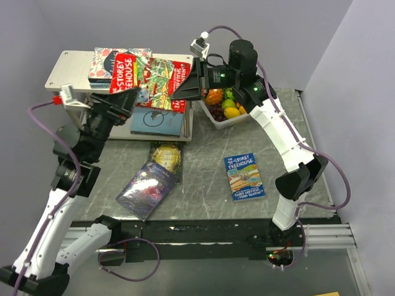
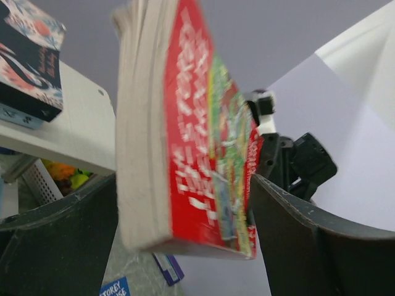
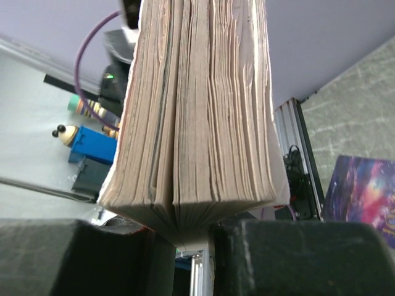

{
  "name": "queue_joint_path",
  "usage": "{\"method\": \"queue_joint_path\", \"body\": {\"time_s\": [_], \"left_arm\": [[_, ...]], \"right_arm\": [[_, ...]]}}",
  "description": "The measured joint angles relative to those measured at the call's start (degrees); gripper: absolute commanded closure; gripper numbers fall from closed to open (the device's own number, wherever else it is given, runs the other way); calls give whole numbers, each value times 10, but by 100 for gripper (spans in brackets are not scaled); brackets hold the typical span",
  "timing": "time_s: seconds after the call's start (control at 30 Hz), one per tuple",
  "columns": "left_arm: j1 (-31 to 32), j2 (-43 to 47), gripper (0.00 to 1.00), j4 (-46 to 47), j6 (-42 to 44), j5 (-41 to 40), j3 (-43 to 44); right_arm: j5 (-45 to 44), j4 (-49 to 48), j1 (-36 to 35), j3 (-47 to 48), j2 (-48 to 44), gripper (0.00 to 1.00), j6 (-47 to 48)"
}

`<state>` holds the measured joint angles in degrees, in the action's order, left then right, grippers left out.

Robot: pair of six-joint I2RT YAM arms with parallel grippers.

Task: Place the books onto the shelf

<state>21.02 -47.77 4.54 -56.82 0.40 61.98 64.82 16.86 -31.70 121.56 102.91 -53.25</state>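
The right gripper (image 1: pixel 187 83) is pinching a red-covered paperback book (image 1: pixel 151 75) over the right half of the low two-tier whitish shelf (image 1: pixel 71 68), with the left gripper (image 1: pixel 123 102) hovering at the book's near end. The right wrist camera is looking straight at the book's greyed page edges, clamped between its black jaws. The left wrist camera is showing the red cover standing between jaws spread wide, with the dark fingers (image 2: pixel 55 246) flanking it.

The overhead view is taking in the rest. A floral paperback (image 1: pixel 114 60) is lying on the top board and a pale blue book (image 1: pixel 157 122) on the lower one. A green-gold book (image 1: pixel 168 155), a dark purple galaxy book (image 1: pixel 145 190) touching it, and a blue paperback (image 1: pixel 245 176) are lying on the grey marbled surface (image 1: pixel 203 185). A white basket of fruit (image 1: pixel 228 123) is sitting just beside the shelf. Pale lilac walls (image 1: pixel 278 31) are closing in behind.
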Motion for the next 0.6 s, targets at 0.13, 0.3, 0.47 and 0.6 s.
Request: {"method": "queue_joint_path", "body": {"time_s": [0.13, 0.3, 0.47, 0.6], "left_arm": [[-34, 29, 14, -7, 0, 3, 1], [-52, 41, 22, -9, -4, 28, 2], [-61, 34, 33, -10, -15, 64, 2], [-67, 34, 31, -9, -26, 85, -5]], "right_arm": [[6, 11, 14, -15, 0, 100, 4], [13, 12, 21, -17, -2, 100, 4], [16, 9, 25, -17, -2, 100, 2], [18, 2, 27, -17, -2, 100, -5]]}}
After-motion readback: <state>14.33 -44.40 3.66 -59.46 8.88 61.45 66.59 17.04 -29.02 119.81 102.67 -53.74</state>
